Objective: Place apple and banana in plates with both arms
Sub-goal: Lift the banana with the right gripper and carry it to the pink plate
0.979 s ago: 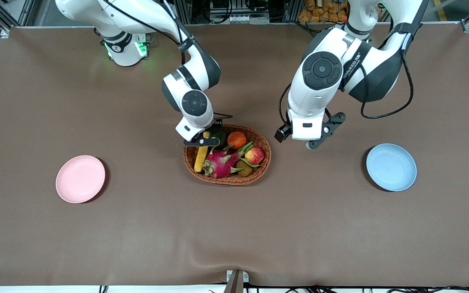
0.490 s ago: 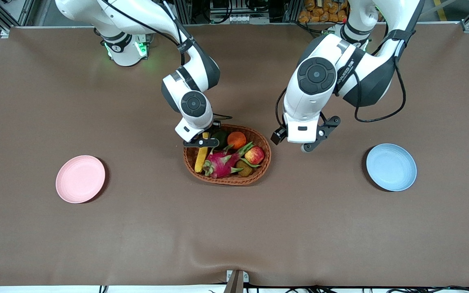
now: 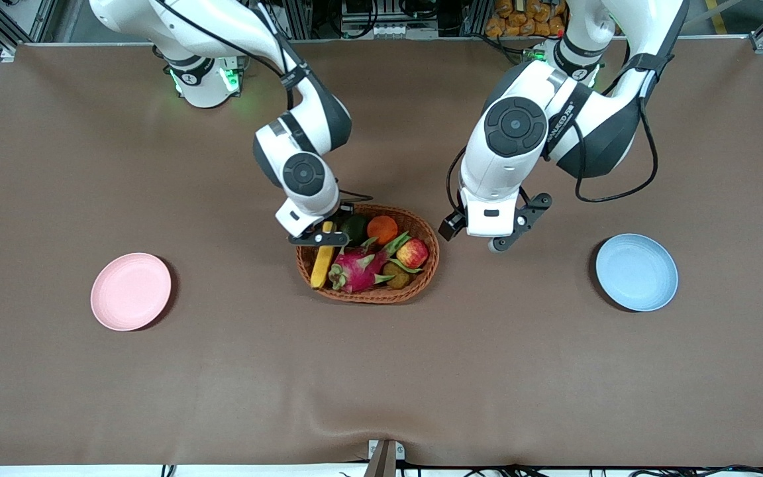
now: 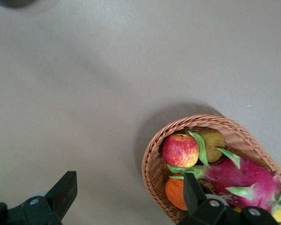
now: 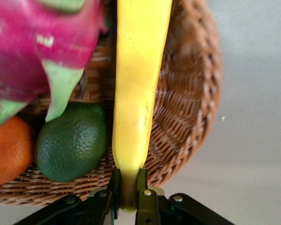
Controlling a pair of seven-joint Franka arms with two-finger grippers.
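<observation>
Right gripper: clamped on stem end of the long yellow banana.
Banana axis: stem toward the bases, tip toward the front camera, over the oval wicker basket.
Left gripper: jaws spread wide, empty, over bare table beside the basket.

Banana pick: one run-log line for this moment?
right end effector: shut on banana stem, in basket | left end effector: open, over table beside basket | apple: in basket | plates: bare

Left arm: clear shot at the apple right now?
Probably yes. The apple lies uncovered at the wicker basket's end toward the left arm. The open left gripper hovers beside that rim; a dragon fruit leaf and the brownish-green fruit sit against the apple.
</observation>
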